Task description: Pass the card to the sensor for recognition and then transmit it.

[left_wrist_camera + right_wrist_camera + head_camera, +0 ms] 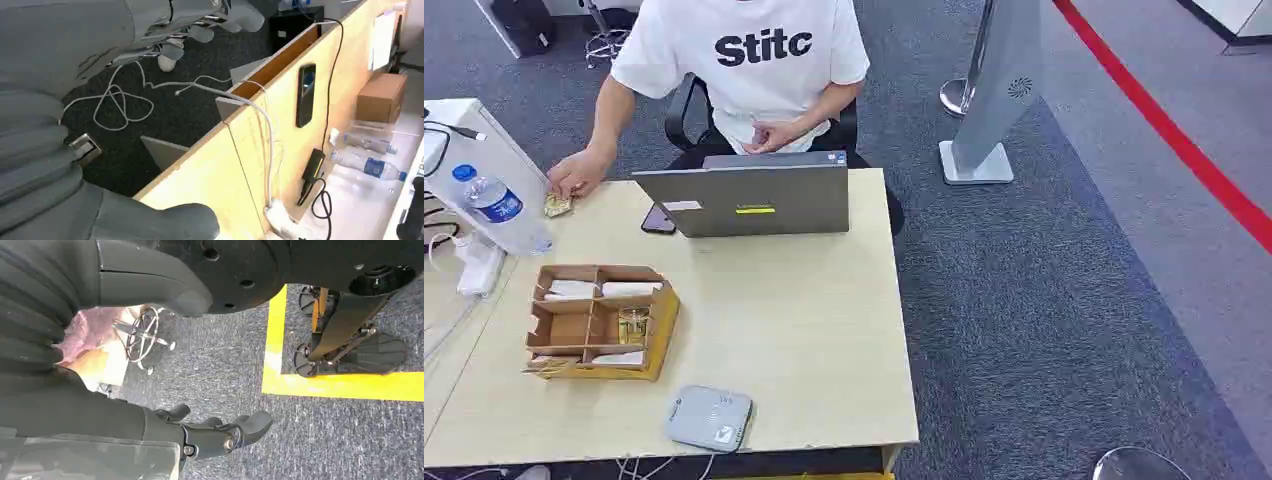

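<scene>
A brown cardboard organiser box [667, 318] stands on the left of the pale wooden table [804, 320]. White cards [631, 289] lie in its far compartments and another card [619, 357] in a near one. The grey rounded sensor [709, 418] lies flat at the table's front edge, just right of the box. My left hand [100, 45] hangs beside a desk's side panel, its fingers [200, 27] and thumb apart and holding nothing. My right hand [200, 432] hangs over grey carpet with its fingers [250, 425] stretched out and holding nothing.
A person in a white T-shirt sits behind the table, one hand [576, 175] resting on its far left corner. A grey laptop [754, 195] and a dark phone [658, 219] lie at the far edge, a water bottle [499, 205] to the left. A grey kiosk stand [999, 90] is on the carpet to the right.
</scene>
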Available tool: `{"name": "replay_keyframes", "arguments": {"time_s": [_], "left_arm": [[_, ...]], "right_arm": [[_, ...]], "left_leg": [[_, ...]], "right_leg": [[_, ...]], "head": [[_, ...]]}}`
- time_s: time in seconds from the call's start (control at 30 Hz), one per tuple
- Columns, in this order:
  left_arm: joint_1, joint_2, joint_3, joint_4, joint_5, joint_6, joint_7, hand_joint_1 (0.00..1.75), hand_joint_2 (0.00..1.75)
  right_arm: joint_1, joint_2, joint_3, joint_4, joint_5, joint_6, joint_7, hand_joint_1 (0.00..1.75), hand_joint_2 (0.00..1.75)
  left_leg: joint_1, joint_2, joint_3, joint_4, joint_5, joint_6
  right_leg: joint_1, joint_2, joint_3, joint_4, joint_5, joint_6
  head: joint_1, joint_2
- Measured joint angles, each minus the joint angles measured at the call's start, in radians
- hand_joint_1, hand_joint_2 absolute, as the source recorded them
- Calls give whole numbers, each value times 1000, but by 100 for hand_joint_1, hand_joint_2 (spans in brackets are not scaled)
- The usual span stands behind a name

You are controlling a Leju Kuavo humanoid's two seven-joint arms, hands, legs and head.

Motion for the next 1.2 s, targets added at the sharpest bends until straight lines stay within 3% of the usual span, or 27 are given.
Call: {"name": "replay_keyframes", "arguments": {"time_s": [0.87, 0.93, 0.97, 1.0, 1.03, 1.07, 1.1, 1.17, 1.2], "left_arm": [[0, 0, -1, -11, -2, -2, 0, 0, 175], [-42, 30, -20, -10, -93, -64, 27, 0, 175], [-196, 83, -52, 39, -227, -160, 122, 0, 175], [-419, 147, -110, 134, -423, -285, 244, 0, 175], [-584, 194, -176, 227, -652, -384, 308, 0, 175], [-696, 232, -234, 289, -889, -442, 329, 0, 175], [-770, 258, -267, 327, -1177, -454, 337, 0, 175], [-849, 293, -324, 373, -1890, -390, 356, 0, 175], [-861, 308, -343, 381, -2127, -380, 361, 0, 175]], "right_arm": [[0, 0, 7, 1, 0, 1, 0, 0, 175], [0, 0, 17, 1, 28, 58, 40, 0, 175], [-1, -1, 32, 0, 38, 107, 76, 0, 175], [-7, -1, 43, -1, 40, 114, 90, 0, 175], [-21, -3, 51, -1, 37, 119, 96, 0, 175], [-38, -4, 58, -2, 35, 120, 97, 0, 175], [-46, -5, 64, -4, 34, 121, 98, 0, 175], [-48, -5, 76, -7, 33, 122, 98, 0, 175], [-43, -5, 81, -7, 32, 123, 99, 0, 175]], "left_leg": [[0, 0, 1, 0, 0, 0], [-1, 1, 5, 3, 1, 0], [-2, -14, -4, 4, 10, 5], [-2, -43, -17, 3, 22, 3], [1, -54, -26, 2, 26, 0], [2, -49, -29, 2, 25, -3], [1, -32, -33, -1, 25, -3], [-3, -1, -24, 0, 24, -1], [-3, 8, -22, 0, 22, 1]], "right_leg": [[0, 0, -1, 0, 0, 0], [0, 1, -10, -2, 1, 1], [-2, -14, -11, -3, 2, 3], [-2, -43, -13, 0, 3, 3], [0, -54, -14, 3, 6, 1], [1, -50, -14, 4, 12, -5], [1, -33, -13, 4, 17, -5], [-2, -1, -15, 4, 24, 0], [-2, 9, -16, 4, 25, 0]], "head": [[0, 0], [0, 0], [-2, 0], [-3, 0], [0, 0], [7, 0], [11, 0], [-2, 0], [-1, 0]]}}
